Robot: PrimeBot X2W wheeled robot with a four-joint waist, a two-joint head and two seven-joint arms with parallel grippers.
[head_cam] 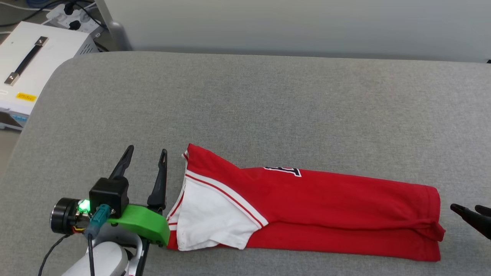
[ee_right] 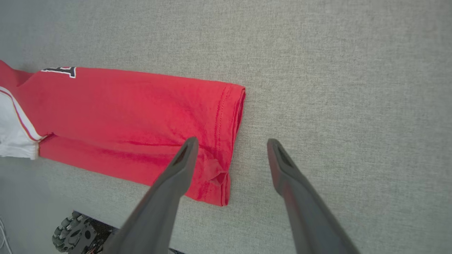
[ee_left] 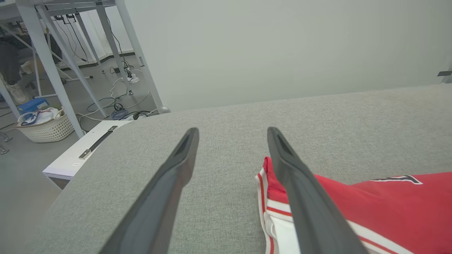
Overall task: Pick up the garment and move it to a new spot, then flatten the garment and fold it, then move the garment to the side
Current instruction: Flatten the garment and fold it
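Grey fabric worktop (head_cam: 268, 96) ran wide under both arms, pale wall (head_cam: 307, 23) behind. And the garment (head_cam: 326, 207) lay folded into one long red band, stretched from one set of jaws to the other! On its sleeve end, the left jaws stood wide apart, nothing between them but bare cloth; their inner finger (head_cam: 158, 180) sat just beside the white sleeve (head_cam: 207, 218) and striped collar. At the hem end the right jaws gaped too, empty: one finger (ee_right: 176, 176) hung over the hem's corner, the other over bare worktop. Whether any finger touched the garment, I couldn't tell. Beyond the left jaws, off the worktop's corner, sat a white box (head_cam: 46, 65) with a dark handle.
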